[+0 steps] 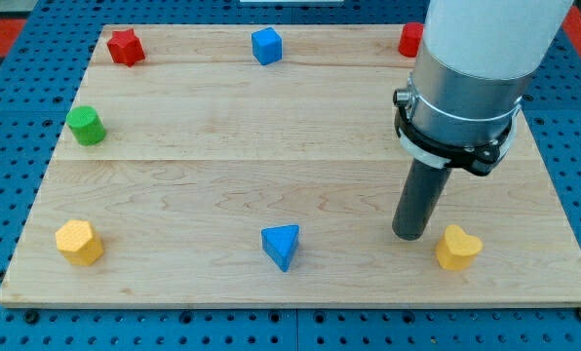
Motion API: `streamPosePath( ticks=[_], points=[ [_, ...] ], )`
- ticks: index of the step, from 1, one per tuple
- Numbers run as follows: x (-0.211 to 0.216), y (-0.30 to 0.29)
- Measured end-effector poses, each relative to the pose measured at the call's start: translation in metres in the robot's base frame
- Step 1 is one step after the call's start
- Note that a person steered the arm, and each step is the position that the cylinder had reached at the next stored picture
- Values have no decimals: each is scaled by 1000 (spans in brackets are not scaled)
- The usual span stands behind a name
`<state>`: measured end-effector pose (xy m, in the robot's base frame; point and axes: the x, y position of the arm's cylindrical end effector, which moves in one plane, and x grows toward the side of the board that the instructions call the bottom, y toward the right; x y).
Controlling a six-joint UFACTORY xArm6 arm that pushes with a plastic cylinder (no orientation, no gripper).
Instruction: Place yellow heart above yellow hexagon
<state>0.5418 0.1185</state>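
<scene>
1. Near the board's lower right, the tip (410, 235) stands just left of the yellow heart (458, 247); the rod has no fingers.
2. Yellow hexagon (79, 242) sits far left; the push seems barely begun, so the tip must get behind the heart, on its right, and drive leftward.

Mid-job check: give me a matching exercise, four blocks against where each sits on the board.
Blocks:
1. yellow heart
2. yellow hexagon
3. green cylinder
4. blue triangle

Places:
A. bottom left corner
B. left edge, midway up
C. bottom right, just right of my tip
D. bottom edge, centre

Pairs: 1-C, 2-A, 3-B, 4-D
</scene>
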Motion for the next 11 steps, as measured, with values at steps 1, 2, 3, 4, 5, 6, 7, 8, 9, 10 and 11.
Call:
streamPosePath(
  ticks=[1,2,3,4,5,6,7,8,9,10,11],
  points=[
    [23,-3],
    [67,-12],
    [76,6],
    [52,47],
    [34,54],
    [19,31],
    [27,74],
    [45,96],
    [15,140],
    [2,72],
    [-9,37]
  ],
)
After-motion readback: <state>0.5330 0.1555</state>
